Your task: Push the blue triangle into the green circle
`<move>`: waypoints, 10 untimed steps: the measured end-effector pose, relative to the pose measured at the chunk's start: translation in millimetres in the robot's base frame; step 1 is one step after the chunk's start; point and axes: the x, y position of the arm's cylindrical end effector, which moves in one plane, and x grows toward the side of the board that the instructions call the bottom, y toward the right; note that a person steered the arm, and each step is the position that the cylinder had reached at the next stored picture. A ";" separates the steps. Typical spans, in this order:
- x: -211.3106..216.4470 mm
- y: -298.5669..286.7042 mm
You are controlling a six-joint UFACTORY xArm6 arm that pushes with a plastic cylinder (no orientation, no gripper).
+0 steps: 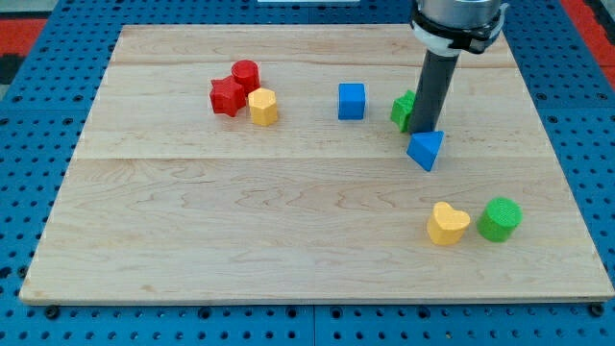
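Note:
The blue triangle [426, 150] lies right of the board's middle. My tip [423, 130] stands just above it in the view, touching or nearly touching its upper edge. The green circle [500, 219] sits at the lower right, well below and to the right of the triangle. The rod hides part of a second green block [403, 110] just to its left; that block's shape cannot be made out.
A yellow heart [447, 224] lies just left of the green circle. A blue cube [352, 101] sits at the upper middle. A red cylinder [245, 74], a red star-like block [227, 97] and a yellow block [263, 107] cluster at the upper left. The wooden board [192, 221] rests on a blue pegboard.

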 end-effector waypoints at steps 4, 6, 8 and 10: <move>16.7 -18.9; 29.8 -26.1; 62.2 -26.1; 56.4 -27.6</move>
